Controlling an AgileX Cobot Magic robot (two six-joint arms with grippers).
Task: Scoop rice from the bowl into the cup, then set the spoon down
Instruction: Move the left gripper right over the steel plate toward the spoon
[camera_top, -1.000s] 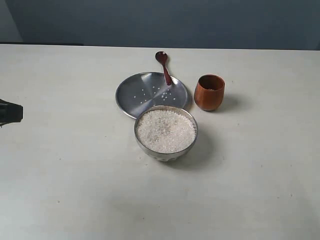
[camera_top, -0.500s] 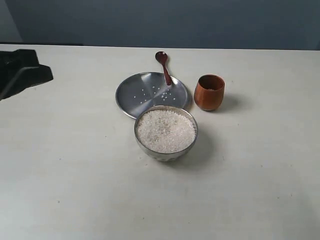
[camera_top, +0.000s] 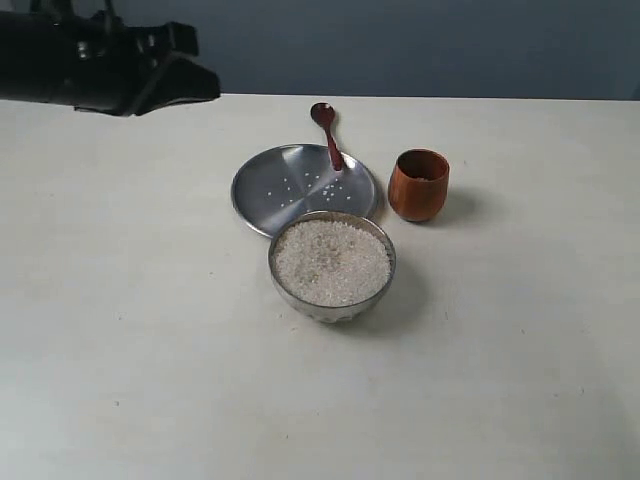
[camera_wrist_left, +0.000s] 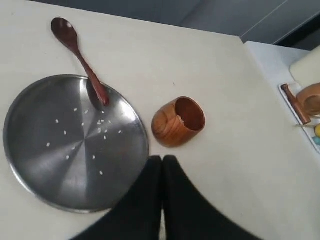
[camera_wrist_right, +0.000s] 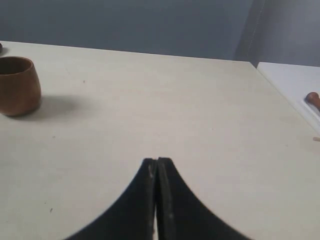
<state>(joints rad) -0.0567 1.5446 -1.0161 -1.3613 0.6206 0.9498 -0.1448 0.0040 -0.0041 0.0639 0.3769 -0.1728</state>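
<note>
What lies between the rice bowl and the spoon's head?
The flat steel plate, dotted with small holes; the handle end of the spoon rests on it. The exterior view shows this, with the bowl in front of the plate.

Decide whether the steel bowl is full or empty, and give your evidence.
Full: white rice mounds up to the rim of the bowl.

The cup (camera_wrist_right: 19, 86) is cut by the right wrist view's edge. The left end effector (camera_wrist_left: 162, 159) hides part of the plate (camera_wrist_left: 35, 165) rim. A brown item (camera_wrist_left: 311, 97) at the left wrist view's edge is cropped, unidentifiable.
</note>
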